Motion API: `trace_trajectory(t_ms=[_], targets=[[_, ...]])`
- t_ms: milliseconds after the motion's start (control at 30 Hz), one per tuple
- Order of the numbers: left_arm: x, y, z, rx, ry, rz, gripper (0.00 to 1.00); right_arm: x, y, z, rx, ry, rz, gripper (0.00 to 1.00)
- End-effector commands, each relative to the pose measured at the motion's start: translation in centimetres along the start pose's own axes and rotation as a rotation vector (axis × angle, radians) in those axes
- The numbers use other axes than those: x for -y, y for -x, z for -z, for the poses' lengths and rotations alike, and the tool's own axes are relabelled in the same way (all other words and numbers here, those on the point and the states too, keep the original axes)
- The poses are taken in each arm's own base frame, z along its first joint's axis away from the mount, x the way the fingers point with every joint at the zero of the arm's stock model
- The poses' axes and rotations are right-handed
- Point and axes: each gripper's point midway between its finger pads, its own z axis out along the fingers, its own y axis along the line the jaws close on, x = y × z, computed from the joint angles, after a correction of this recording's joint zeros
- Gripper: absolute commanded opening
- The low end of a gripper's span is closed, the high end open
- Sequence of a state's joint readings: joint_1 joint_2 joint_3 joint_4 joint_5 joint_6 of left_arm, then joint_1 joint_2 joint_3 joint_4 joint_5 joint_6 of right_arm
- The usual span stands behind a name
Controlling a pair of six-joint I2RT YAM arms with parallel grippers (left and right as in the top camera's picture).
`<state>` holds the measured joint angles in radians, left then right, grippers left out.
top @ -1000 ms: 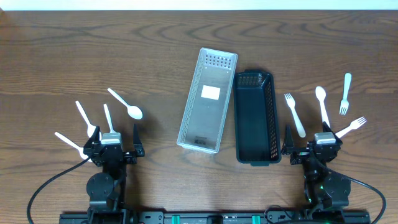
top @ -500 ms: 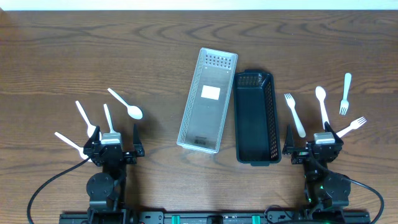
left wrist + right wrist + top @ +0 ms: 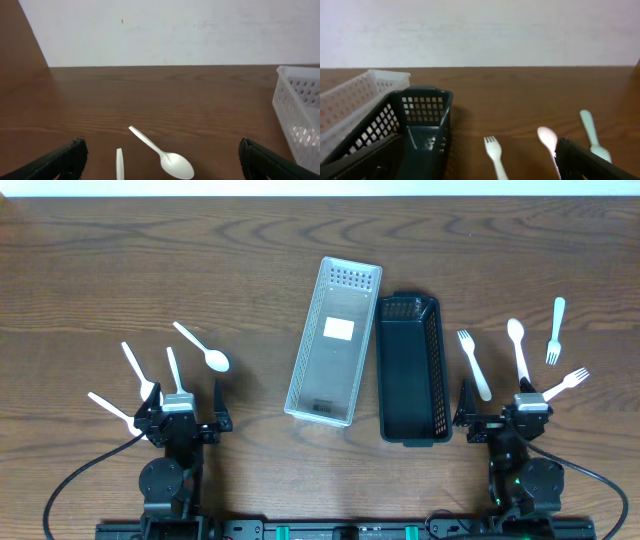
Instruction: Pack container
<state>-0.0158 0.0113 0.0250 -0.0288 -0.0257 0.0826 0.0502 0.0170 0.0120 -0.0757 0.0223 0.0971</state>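
A white slotted basket (image 3: 335, 340) and a black basket (image 3: 408, 368) lie side by side mid-table. On the left lie a white spoon (image 3: 203, 347) and three more white utensils (image 3: 140, 372). On the right lie a fork (image 3: 474, 364), a spoon (image 3: 518, 348) and two more forks (image 3: 554, 330). My left gripper (image 3: 180, 418) is open and empty near the front edge, with the spoon (image 3: 162, 156) ahead between its fingers (image 3: 162, 165). My right gripper (image 3: 505, 416) is open and empty; its view shows the black basket (image 3: 422, 125), a fork (image 3: 495, 155) and a spoon (image 3: 547, 137), slightly blurred.
The white basket's corner (image 3: 300, 117) is at the right of the left wrist view, and its end (image 3: 355, 95) is at the left of the right wrist view. A pale wall stands beyond the table's far edge. Cables trail from both grippers toward the front.
The right gripper has stayed in the same place. The left arm, the baskets and the utensils have not moved.
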Motion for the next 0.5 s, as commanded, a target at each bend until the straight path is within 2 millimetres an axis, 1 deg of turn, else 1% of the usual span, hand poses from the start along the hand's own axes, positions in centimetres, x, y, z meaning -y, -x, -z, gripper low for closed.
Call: trace_trajectory(t_ms=[0, 100, 200, 267, 333, 467], targets=[[-0.2, 1.1, 0.4, 0.002, 0.011, 0.128, 0.98, 0.2, 2.2, 0.3, 0.016, -0.022, -0.09, 0.99], [-0.3, 3.1, 1.1, -0.036, 0.013, 0.12, 0.98, 0.9, 4.8, 0.4, -0.014, -0.088, -0.077, 0.99], [-0.4, 4.2, 1.4, -0.142, 0.017, 0.101, 0.98, 0.7, 7.2, -0.4, -0.099, -0.098, -0.013, 0.99], [-0.4, 4.7, 1.1, -0.243, 0.021, 0.091, 0.98, 0.6, 8.6, -1.5, -0.178, -0.105, 0.016, 0.99], [-0.3, 4.9, 0.5, -0.358, 0.025, 0.075, 0.98, 0.7, 9.6, -3.0, -0.276, -0.129, 0.034, 0.99], [-0.2, 5.6, -1.1, -0.59, 0.032, 0.048, 0.98, 0.6, 10.2, -6.5, -0.514, -0.143, 0.097, 0.99]])
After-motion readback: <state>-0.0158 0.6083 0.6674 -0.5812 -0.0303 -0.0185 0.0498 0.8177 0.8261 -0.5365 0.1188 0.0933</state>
